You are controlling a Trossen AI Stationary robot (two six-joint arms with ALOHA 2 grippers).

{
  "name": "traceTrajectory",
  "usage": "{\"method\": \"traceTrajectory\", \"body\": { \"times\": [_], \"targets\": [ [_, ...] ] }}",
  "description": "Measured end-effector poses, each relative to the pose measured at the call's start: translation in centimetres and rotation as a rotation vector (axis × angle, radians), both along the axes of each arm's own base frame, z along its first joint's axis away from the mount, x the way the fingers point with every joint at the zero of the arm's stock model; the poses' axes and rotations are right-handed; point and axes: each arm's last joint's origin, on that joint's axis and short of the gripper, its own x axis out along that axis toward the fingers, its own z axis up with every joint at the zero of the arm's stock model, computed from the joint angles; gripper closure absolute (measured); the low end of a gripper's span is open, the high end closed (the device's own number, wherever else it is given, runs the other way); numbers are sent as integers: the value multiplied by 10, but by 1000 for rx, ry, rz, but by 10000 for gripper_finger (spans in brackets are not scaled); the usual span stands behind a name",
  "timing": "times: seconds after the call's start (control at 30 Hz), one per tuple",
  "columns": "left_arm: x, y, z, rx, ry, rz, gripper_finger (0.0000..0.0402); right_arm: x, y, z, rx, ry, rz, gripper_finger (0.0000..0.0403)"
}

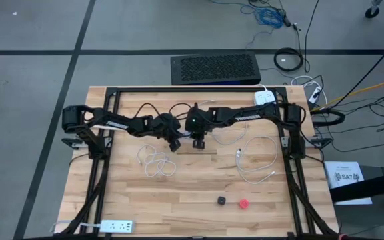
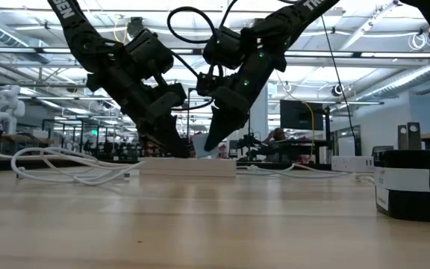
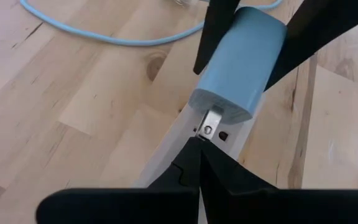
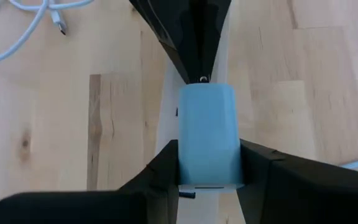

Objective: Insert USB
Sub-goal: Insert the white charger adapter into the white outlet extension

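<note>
A light blue charger block with a metal prong is tilted over a white power strip lying flat at the table's middle. The prong's tip is right at the strip's socket slots. My right gripper is shut on the block. My left gripper is shut, its tips down on the strip beside the slots. In the high view the two grippers meet tip to tip. My left gripper presses its shut fingertips onto the power strip's top face, slanting down from the table's left. The strip lies flat on the table. My right gripper pinches the charger block between its two fingers, one on each side face. It comes slanting down from the table's right, with the block lifted and the prong end pointing down at the strip.
Loose white cables lie near the strip. A black cube and a red cube sit nearer the front edge. A second power strip lies at the near left corner, and a white adapter at the far right.
</note>
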Motion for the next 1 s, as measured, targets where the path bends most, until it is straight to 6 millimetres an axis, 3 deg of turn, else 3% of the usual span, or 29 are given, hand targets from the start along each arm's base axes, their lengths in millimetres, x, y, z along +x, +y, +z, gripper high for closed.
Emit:
{"method": "traceTrajectory", "body": {
  "times": [0.53,0.77,1.0],
  "targets": [
    [0,0,0,2,-6,-1,398,-5,1,-16,19,-14,-26,316],
    [2,0,2,6,-19,-3,398,-5,2,-18,27,-10,-25,222],
    [1,0,1,8,-17,-5,398,-5,2,-18,25,-10,-26,211]
  ]
}}
